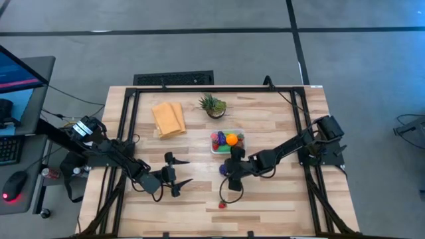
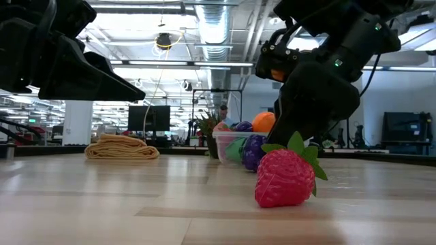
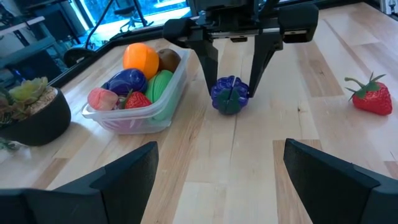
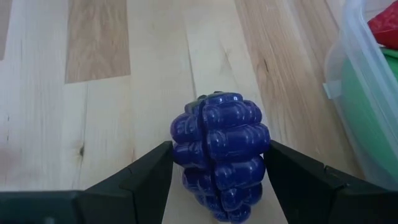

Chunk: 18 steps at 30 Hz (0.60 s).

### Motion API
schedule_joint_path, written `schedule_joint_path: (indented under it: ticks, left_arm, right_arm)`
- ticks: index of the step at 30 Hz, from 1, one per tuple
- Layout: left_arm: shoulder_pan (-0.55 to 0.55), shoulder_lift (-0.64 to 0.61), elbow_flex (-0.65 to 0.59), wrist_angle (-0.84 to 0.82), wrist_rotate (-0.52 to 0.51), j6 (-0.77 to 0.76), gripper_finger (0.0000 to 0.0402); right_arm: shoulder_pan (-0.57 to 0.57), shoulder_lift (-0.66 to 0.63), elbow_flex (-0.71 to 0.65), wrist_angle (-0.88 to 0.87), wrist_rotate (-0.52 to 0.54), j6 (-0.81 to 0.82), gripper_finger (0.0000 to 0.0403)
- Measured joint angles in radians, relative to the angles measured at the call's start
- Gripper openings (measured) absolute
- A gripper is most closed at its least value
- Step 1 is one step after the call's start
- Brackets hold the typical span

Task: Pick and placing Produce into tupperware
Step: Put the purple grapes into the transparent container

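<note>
Grapes (image 4: pixel 219 155), purple, sit on the counter (image 1: pixel 279 192) just beside your tupperware (image 3: pixel 140 112), right hand (image 3: pixel 231 90) clenched around them; your left hand (image 1: pixel 174 174) waits released, well apart.

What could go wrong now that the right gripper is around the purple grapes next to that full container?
The right gripper pinches the purple grapes by their bumpy, rounded sides, so they may slip or twist out on lifting. The clear container is already heaped, with an orange on top, so another piece could roll off. The strawberry lies apart on the table and could be overlooked.
</note>
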Motion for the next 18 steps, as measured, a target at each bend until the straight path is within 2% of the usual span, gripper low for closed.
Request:
schedule_joint_path:
  ticks: [5,13,18]
  left_arm:
    - [0.000,0.000,0.000,0.000,0.000,0.000,0.0336]
    - [0.000,0.000,0.000,0.000,-0.001,0.000,0.0336]
    - [0.000,0.000,0.000,0.000,-0.001,0.000,0.0336]
  right_arm:
    - [0.000,0.000,0.000,0.000,0.007,0.000,0.0240]
    - [0.001,0.000,0.000,0.001,0.011,-0.006,0.0184]
    - [0.002,0.000,0.000,0.001,0.011,-0.009,0.0191]
